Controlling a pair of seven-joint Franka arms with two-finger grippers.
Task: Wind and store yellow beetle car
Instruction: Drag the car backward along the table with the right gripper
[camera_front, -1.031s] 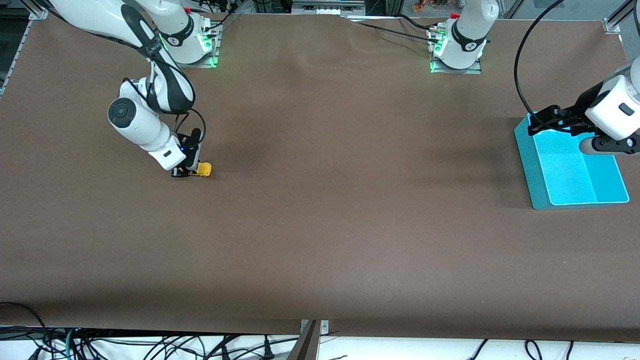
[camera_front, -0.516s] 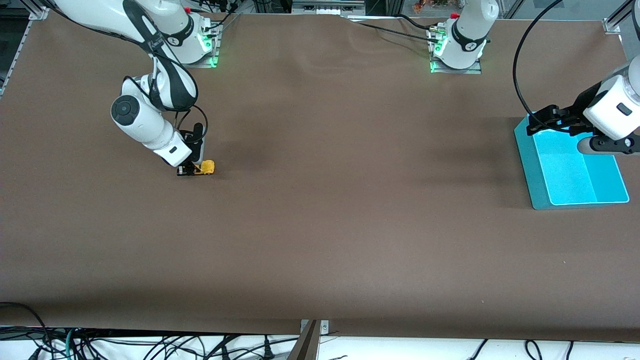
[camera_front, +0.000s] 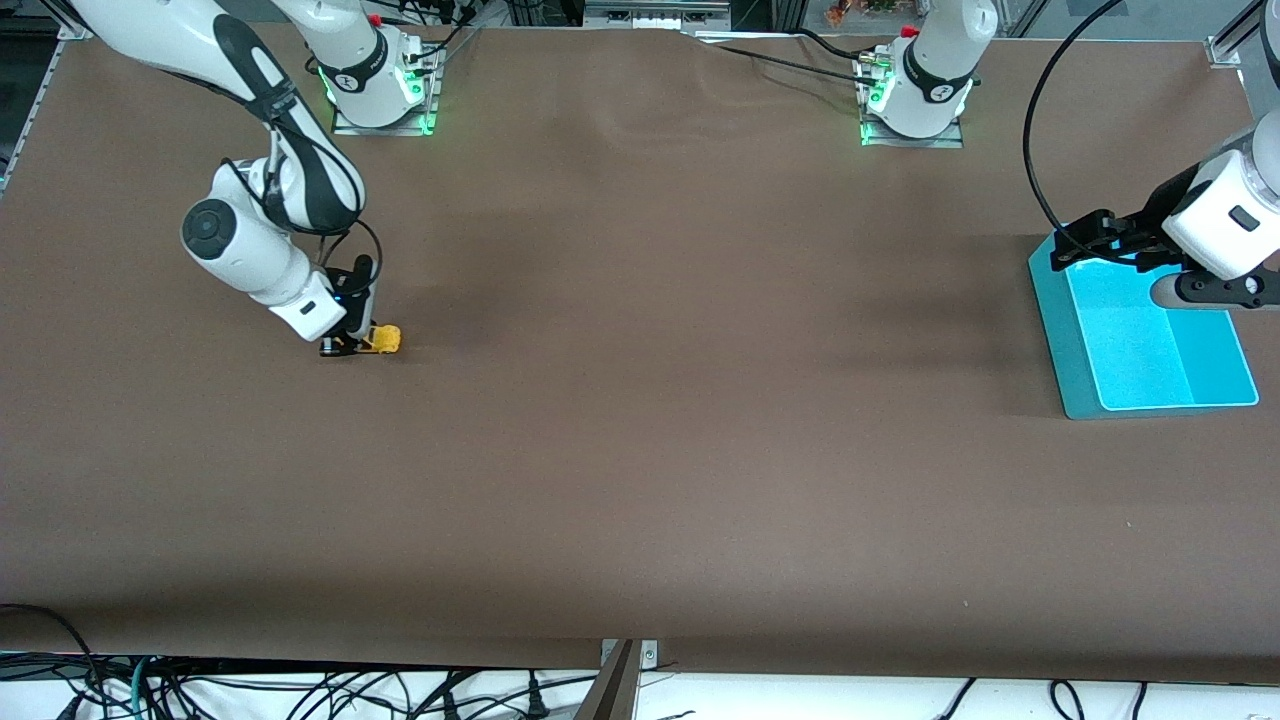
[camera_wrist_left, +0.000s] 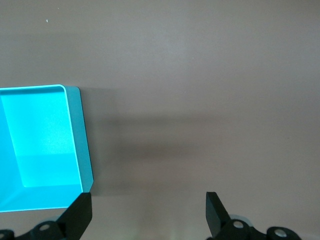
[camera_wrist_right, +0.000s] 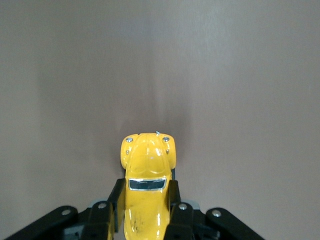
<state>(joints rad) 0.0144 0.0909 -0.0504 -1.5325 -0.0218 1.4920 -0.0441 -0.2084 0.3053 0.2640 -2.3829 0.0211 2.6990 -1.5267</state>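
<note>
Hidden parts: the rear of the yellow beetle car (camera_front: 383, 340) is covered by the right gripper (camera_front: 352, 344) in the front view; in the right wrist view only its hood, windscreen and roof (camera_wrist_right: 146, 192) are seen, the wheels and tail being cut off at the lower edge
Cut off: the left arm's upper links run out of the front view at the right edge; in the left wrist view only the two fingertips (camera_wrist_left: 216, 215) of the left gripper (camera_wrist_left: 147, 212) are shown along the bottom edge
Right arm pose: it is bent down from its base at the upper left of the front view, wrist angled low, gripper brought down to the table (camera_front: 640, 450)
Right gripper: its fingers (camera_wrist_right: 181, 212) are pressed together against both flanks of the car
Car position: it is held at table level, middle left of the front view, nose pointed toward the left arm's end of the table
Left arm pose: it is held still in the air at the right edge of the front view, wrist tipped downward
Left gripper: its fingers are spread wide apart with nothing between them, over the edge of the turquoise bin (camera_front: 1062, 330)
Bin: it is seen at the middle right of the front view, and at the left edge of the left wrist view (camera_wrist_left: 80, 145)
</note>
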